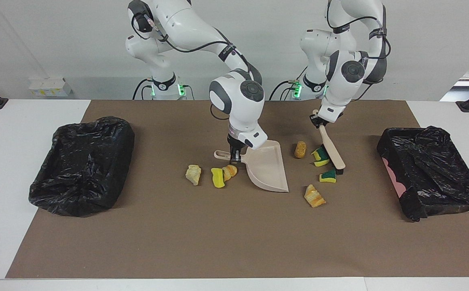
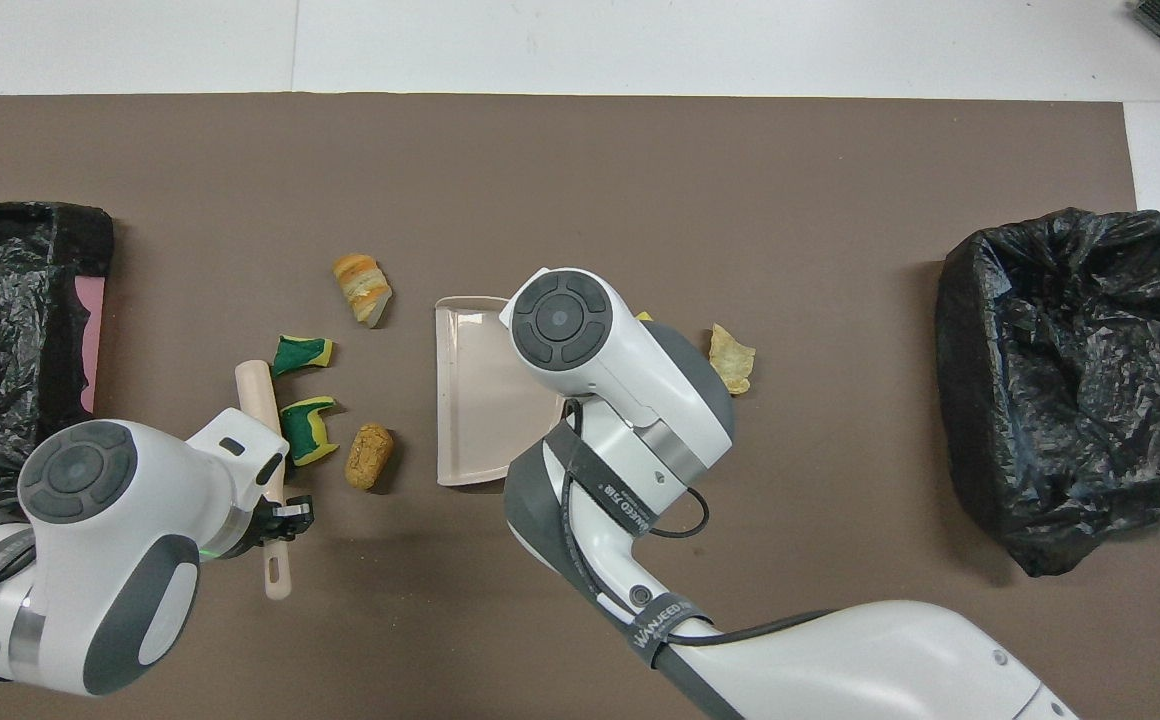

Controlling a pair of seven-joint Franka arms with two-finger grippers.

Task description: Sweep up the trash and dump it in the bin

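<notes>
left gripper, jaws clenched on the brush, pressed sponge scraps toward the dustpan gripped by the right gripper; three scraps beside the pan's handle risked being missed.

We see two arms in glossy white shells with dark grey joint bands and round grey caps ringed with small segments. Black cables run along the links, strapped down by grey bands with white lettering. Green lights glow at both bases, below black collars with white marks.
</notes>
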